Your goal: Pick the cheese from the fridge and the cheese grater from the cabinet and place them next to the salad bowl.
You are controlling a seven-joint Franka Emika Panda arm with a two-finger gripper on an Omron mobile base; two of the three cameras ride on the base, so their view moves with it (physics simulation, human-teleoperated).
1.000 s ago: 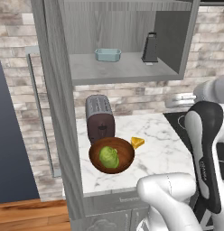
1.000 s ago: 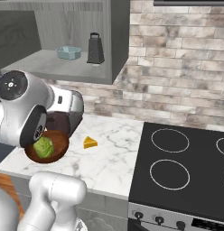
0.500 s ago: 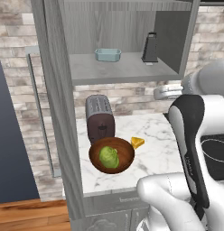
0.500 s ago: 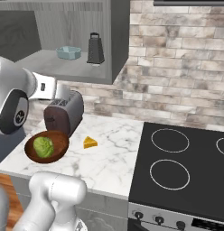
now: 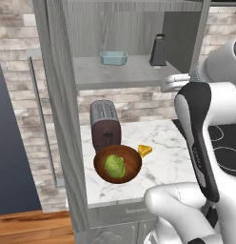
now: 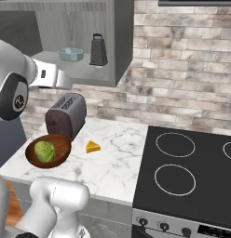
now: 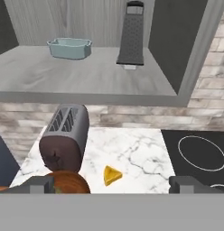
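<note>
The hand view looks into the open cabinet (image 7: 195, 54) from in front. The cheese grater (image 7: 131, 35) stands upright on the inner shelf (image 7: 86, 76), toward 1 o'clock of that view, and a light blue dish (image 7: 69, 48) sits on the same shelf at about 11 o'clock, well apart from the grater. The two finger tips of the tool (image 7: 116, 186) rise at the bottom edge, far from each other, so the tool is released and grasps nothing.

Below the shelf lies the white marble desk (image 7: 141, 153). The cheese (image 7: 112, 175) rests on it as a small yellow wedge, just beside the salad bowl (image 7: 68, 182), whose brown rim shows at the bottom. The toaster (image 7: 65, 135) stands behind the bowl, toward the brick wall.

In the left base view the salad bowl (image 5: 117, 164) with its green leaves sits at the front of the desk (image 5: 167, 157), the cheese (image 5: 144, 150) is at its 2 o'clock, near the rim, and the toaster (image 5: 105, 125) is at its 12 o'clock. The cheese grater (image 5: 158, 50) is on the shelf at the right side of the cabinet (image 5: 58, 119).

In the right base view the black stove top (image 6: 192, 172) borders the desk (image 6: 117, 162) on its right side.
</note>
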